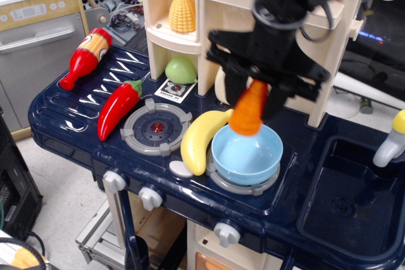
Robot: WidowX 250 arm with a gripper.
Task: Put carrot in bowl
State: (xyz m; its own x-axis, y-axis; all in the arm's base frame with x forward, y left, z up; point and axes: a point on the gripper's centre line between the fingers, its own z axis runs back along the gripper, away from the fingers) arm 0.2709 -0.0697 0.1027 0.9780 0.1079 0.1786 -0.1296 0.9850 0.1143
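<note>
A black robot gripper point(253, 96) hangs above the toy kitchen with its fingers clamped on the small orange ridged plastic carrot point(249, 109), which is held in the air with its wide end lowermost, over the round light blue plastic bowl point(247, 155) and not touching it. The bowl sits on the right grey burner ring point(243, 184) of a glossy dark navy plastic toy countertop point(69, 128). Just left of the bowl lies a curved yellow plastic banana point(200, 138), its upper end close to the bowl's rim. The left grey burner ring with a red centre point(155, 129) is bare. A long red plastic chili pepper with a green stem point(118, 108) lies at the left edge of that burner, and further left a red toy ketchup bottle with a tan band point(85, 56) lies on its side on the ribbed part of the counter. At the counter's front edge are 3 pale grey knobs point(151, 197). On the right the counter drops into a navy sink basin point(351, 197) with a pale faucet topped in yellow point(393, 138). A cream plastic shelf unit point(174, 36) rises behind, holding a yellow toy corn cob point(182, 12), with a light green rounded toy point(181, 69) below it. Behind the kitchen on the left stands a grey metal cabinet point(35, 49); the floor is pale.
</note>
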